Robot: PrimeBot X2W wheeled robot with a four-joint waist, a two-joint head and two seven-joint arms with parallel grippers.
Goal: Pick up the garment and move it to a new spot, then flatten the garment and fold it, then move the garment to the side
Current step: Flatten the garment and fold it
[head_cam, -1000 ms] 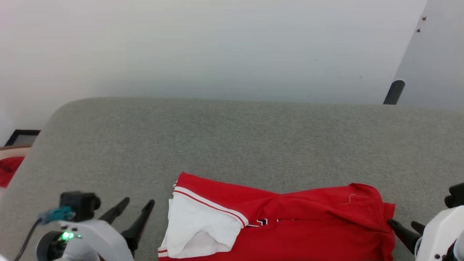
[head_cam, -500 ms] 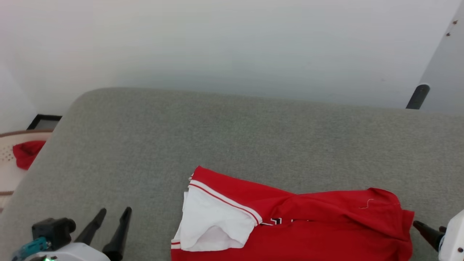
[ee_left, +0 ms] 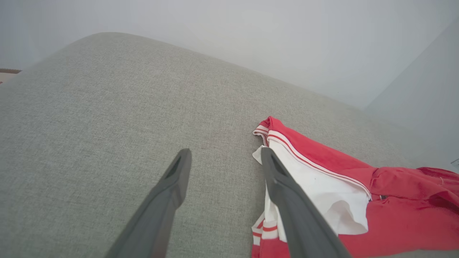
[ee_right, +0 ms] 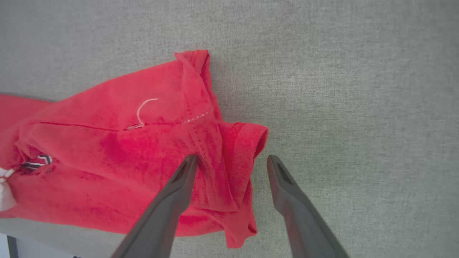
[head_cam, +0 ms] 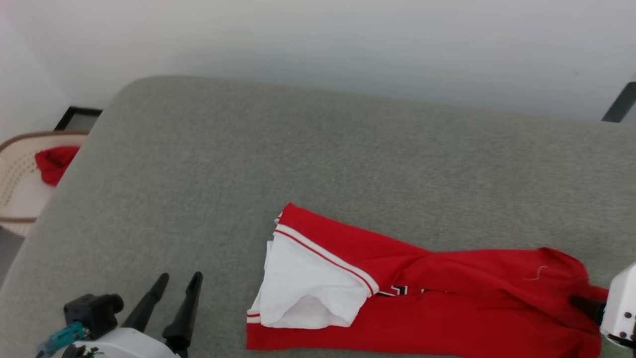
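Garment (head_cam: 447,308) lies crumpled at the near side of the grey padded surface (head_cam: 298,149). Left claw (head_cam: 180,276) hangs wide open beside its white sleeve; right claw (ee_right: 232,157) gapes wide over its red end.

Red garment (head_cam: 447,303) with white sleeve lies crumpled on the grey cushion (head_cam: 248,164).

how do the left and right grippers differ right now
The left gripper is over bare grey cushion, just off the garment's white-sleeved end; the right gripper is over the garment, straddling its bunched red end. The left slants along the cushion; the right points nearly straight down. Both are open.
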